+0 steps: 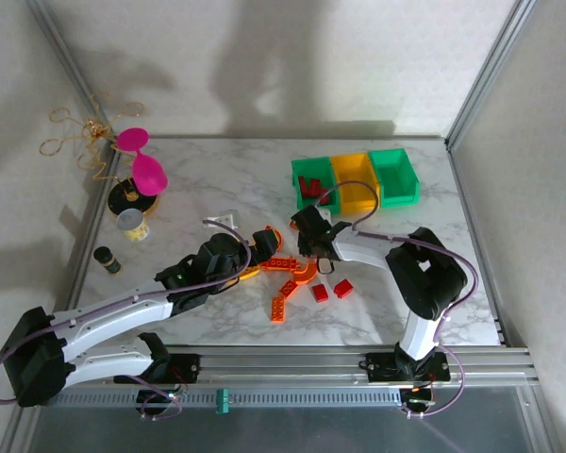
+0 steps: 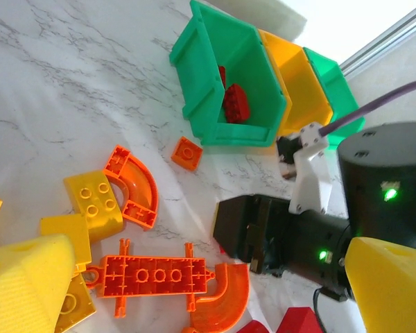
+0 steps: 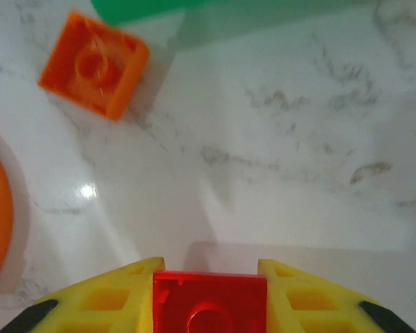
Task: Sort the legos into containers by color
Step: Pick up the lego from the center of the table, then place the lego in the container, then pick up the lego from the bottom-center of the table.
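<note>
Red lego [image 3: 209, 305] is clamped between the yellow fingers [image 3: 111, 298] of the right hand [image 3: 209, 277], close to the marble desk [image 3: 298, 173], with a small orange square brick [image 3: 93, 64] just ahead beside the base of a green bin [image 3: 159, 8]. Left hand [image 1: 262, 250] is spread wide, gripping nothing, over orange and yellow legos [image 2: 152, 274] scattered on the desk. Containers [image 1: 355, 179] stand in a row at the far side, green, yellow, green, with red bricks [image 2: 236, 104] in the leftmost green one.
</note>
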`<move>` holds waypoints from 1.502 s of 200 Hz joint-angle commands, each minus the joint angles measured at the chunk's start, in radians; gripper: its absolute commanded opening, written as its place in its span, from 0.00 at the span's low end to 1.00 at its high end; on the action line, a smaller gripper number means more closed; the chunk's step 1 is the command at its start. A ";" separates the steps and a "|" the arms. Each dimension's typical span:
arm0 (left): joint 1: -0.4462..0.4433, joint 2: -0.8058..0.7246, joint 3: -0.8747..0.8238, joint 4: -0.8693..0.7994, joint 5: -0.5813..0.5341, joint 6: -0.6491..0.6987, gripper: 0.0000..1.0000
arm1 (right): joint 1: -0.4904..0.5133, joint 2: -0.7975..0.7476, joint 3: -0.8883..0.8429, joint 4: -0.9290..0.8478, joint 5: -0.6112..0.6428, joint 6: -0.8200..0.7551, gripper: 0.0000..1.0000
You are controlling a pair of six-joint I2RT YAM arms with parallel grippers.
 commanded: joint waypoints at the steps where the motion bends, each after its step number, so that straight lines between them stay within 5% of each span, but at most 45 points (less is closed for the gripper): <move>1: 0.006 0.019 0.043 0.002 -0.014 0.022 1.00 | -0.040 -0.044 0.088 -0.010 0.043 -0.047 0.29; 90: 0.083 0.115 0.126 0.038 0.029 0.058 1.00 | -0.200 0.237 0.487 0.057 0.085 -0.247 0.30; 127: 0.092 0.128 0.164 0.029 0.046 0.092 1.00 | -0.214 0.335 0.647 -0.015 0.116 -0.296 0.49; 184: 0.083 0.087 0.141 0.002 0.073 0.089 1.00 | -0.203 0.097 0.427 -0.006 0.060 -0.234 0.61; 241: 0.015 0.030 0.059 -0.021 0.086 0.037 1.00 | -0.169 -0.181 0.106 -0.182 0.044 -0.063 0.75; 300: -0.082 0.006 -0.029 0.007 0.079 -0.030 1.00 | -0.006 -0.406 -0.206 -0.330 0.091 0.231 0.85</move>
